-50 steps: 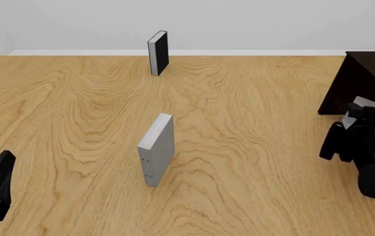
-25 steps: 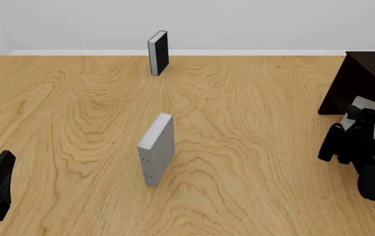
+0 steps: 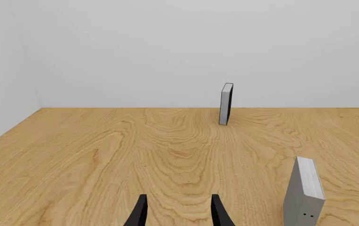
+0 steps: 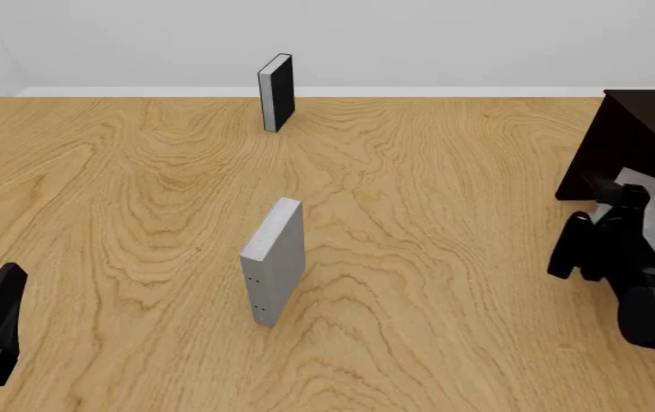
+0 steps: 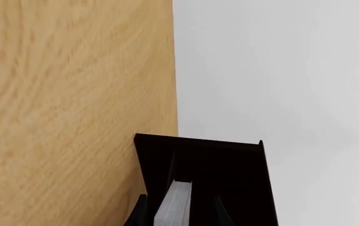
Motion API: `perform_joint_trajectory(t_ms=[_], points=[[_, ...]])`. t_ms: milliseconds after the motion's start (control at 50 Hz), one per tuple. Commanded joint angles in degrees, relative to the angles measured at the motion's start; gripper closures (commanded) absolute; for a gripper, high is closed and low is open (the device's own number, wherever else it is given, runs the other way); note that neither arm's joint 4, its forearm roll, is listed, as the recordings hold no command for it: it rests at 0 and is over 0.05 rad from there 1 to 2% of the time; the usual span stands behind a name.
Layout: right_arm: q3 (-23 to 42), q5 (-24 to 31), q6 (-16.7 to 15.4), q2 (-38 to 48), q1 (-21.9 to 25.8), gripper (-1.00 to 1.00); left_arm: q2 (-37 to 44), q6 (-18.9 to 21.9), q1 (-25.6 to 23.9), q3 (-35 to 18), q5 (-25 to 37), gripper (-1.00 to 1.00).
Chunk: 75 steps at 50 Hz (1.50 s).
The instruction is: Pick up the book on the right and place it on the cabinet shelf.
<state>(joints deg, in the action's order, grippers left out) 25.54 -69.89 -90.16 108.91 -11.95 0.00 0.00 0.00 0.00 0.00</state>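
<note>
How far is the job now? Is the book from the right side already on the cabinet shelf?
Yes. Done: the slim pale grey-white book is picked up, set on the shelf and let go by the right gripper. In hand: nothing; the book rests inside the big, very dark brown cabinet. Left: drawing the gripper away.

Matt wood-grain table [image 4: 419, 257], matt grey book [image 5: 174, 202]
</note>
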Motion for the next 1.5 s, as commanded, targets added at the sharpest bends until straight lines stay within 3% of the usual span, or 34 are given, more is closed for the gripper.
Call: perform_joint_trajectory(t_ms=[20,700,1500], points=[[0.1,0.0,0.4,0.1,1.4,-1.00,0.0,0.0,0.0,0.0,0.0,-1.00],[-0.1,0.1,1.9,-2.7,4.0,-1.00,0.0,0.0,0.0,0.0,0.0,-1.00],[-1.2,0.0,1.8,-5.2,0.9,-1.00,0.0,0.0,0.0,0.0,0.0,-1.00]])
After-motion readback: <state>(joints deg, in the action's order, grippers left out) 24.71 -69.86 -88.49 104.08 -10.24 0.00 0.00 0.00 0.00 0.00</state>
